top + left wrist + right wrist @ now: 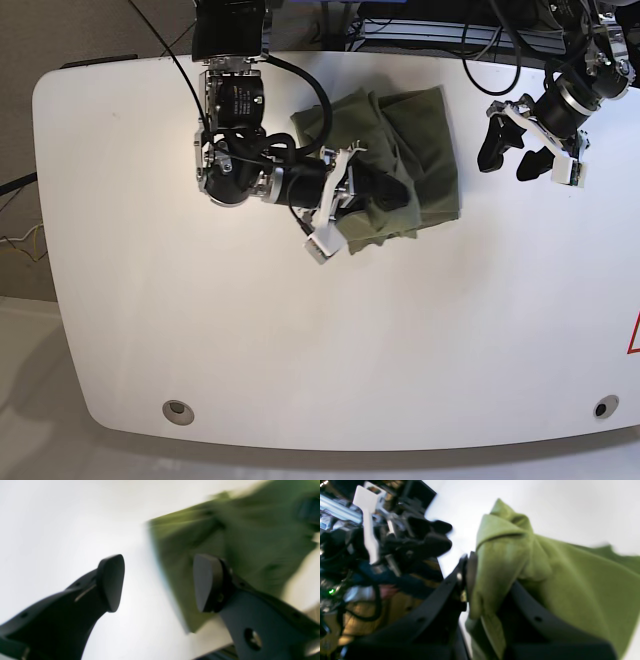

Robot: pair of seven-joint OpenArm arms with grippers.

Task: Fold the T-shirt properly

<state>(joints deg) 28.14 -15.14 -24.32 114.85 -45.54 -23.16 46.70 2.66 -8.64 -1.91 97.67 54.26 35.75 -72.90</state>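
Observation:
The olive-green T-shirt lies partly folded at the back middle of the white table. My right gripper reaches in from the left and holds the shirt's front part above the table. In the right wrist view this right gripper is shut on a bunched fold of the T-shirt. My left gripper hovers to the right of the shirt, apart from it. Its jaws stand open in the left wrist view, where the left gripper holds nothing and the blurred T-shirt lies beyond one finger.
Cables and a frame run along the table's back edge. Two round holes sit near the front corners. A red mark shows at the right edge. The right arm's body lies over the back left of the table.

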